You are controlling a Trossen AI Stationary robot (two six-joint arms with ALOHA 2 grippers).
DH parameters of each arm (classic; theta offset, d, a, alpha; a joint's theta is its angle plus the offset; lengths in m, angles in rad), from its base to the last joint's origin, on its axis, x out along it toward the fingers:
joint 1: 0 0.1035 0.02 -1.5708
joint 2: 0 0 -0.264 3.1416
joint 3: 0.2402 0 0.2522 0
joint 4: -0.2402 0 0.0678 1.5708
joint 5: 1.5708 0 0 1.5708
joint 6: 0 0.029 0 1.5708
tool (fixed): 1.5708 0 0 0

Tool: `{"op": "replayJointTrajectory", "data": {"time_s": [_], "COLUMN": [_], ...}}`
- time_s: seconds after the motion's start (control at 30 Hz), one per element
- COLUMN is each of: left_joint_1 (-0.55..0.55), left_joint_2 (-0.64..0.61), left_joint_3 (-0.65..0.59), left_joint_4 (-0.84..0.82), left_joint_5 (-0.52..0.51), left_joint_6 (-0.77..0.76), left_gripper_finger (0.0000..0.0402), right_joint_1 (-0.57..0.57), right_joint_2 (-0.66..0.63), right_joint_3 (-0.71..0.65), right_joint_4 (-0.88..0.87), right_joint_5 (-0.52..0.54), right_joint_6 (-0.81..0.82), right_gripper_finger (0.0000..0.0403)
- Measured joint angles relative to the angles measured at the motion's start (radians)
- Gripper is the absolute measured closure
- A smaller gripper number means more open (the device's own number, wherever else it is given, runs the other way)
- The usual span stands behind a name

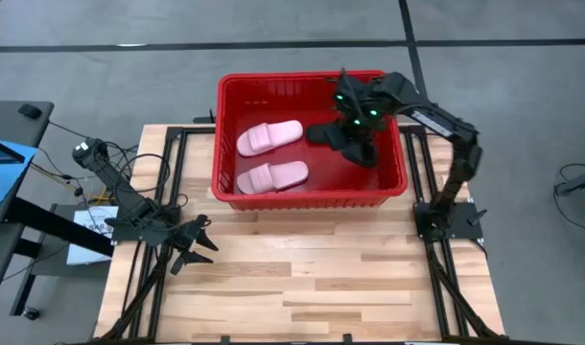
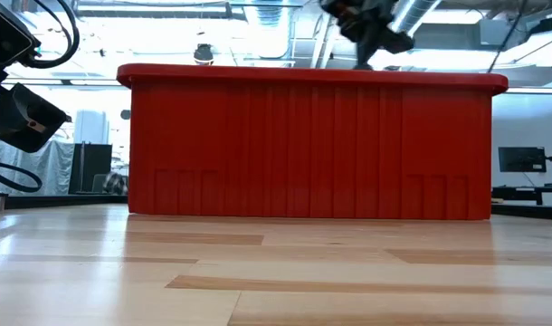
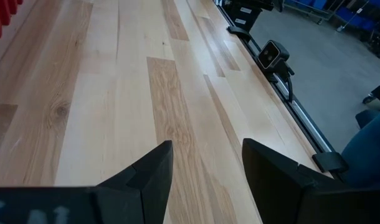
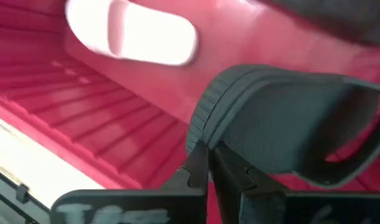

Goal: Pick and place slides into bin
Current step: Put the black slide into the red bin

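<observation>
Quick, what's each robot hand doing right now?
Left gripper: open, empty, over the table.
Right gripper: closed on a black slide, above the bin.

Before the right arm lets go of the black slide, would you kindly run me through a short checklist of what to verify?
1. Right gripper shut on the black slide: ok.
2. Slide is over the bin, inside its rim: ok.
3. The two pink slides lie in the bin's left half, apart from the black slide: ok.
4. Height of the slide above the bin floor: cannot tell.
5. Left gripper open over bare table, away from the bin: ok.
6. Whereabouts of the second black slide: cannot tell.
</observation>
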Motion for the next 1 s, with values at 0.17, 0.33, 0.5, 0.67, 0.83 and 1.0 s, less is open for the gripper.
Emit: {"op": "replayJointTrajectory", "data": {"time_s": [0.17,0.33,0.5,0.67,0.83,1.0], "left_joint_1": [0.000,0.000,0.000,0.000,0.000,0.000], "left_joint_2": [0.000,0.000,0.000,0.000,0.000,0.000], "left_joint_3": [0.000,0.000,0.000,0.000,0.000,0.000], "left_joint_4": [0.000,0.000,0.000,0.000,0.000,0.000], "left_joint_5": [0.000,0.000,0.000,0.000,0.000,0.000], "left_joint_6": [0.000,0.000,0.000,0.000,0.000,0.000], "left_gripper_finger": [0.0219,0.0219,0.0219,0.0219,0.0219,0.0219], "right_joint_1": [-0.001,-0.008,-0.009,-0.009,-0.014,-0.029], "right_joint_2": [-0.060,-0.029,0.038,0.100,0.139,0.161], "right_joint_3": [-0.111,-0.122,-0.123,-0.123,-0.122,-0.122], "right_joint_4": [0.003,0.005,0.005,0.005,0.040,0.109], "right_joint_5": [0.021,0.024,0.024,0.021,0.005,-0.006], "right_joint_6": [0.011,0.003,-0.006,-0.016,-0.019,0.003], "right_gripper_finger": [0.0403,0.0403,0.0403,0.0403,0.0403,0.0403]}}
